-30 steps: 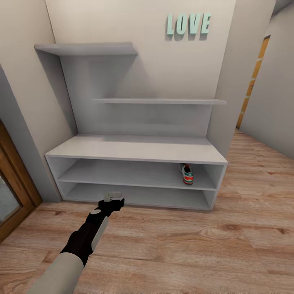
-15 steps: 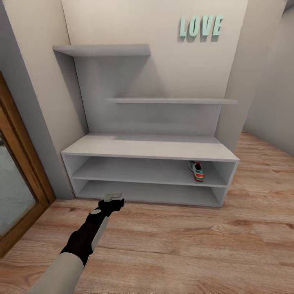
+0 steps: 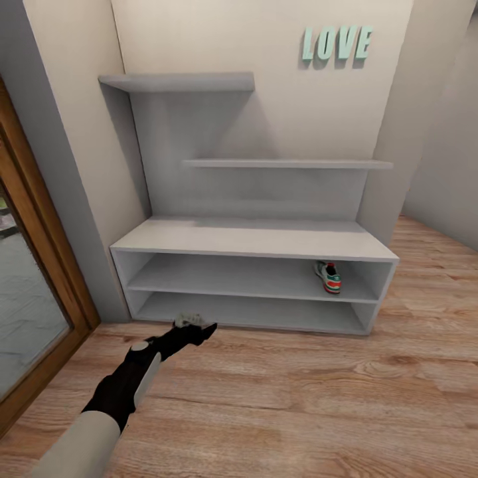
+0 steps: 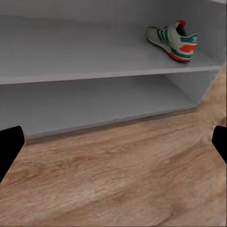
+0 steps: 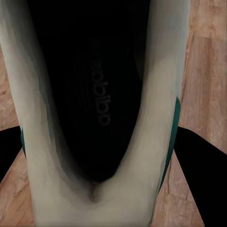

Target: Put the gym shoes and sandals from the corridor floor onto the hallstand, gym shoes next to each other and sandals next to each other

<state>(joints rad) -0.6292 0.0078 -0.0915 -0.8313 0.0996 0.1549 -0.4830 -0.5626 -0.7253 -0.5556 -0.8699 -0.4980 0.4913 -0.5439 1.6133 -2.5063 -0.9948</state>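
Pale rack, loud sneaker

My rack is grey-white; the shoe on it is cream with green stripes and red-orange heel. Floor is light brown woodgrain, LOVE sign is mint, my gripper is black.

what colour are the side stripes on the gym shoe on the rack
Green, on a cream-white gym shoe; clearest in the left wrist view.

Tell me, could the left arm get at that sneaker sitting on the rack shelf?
Probably yes. The left gripper hangs open near the hallstand, and nothing blocks the way to the gym shoe, though it lies well off to the right.
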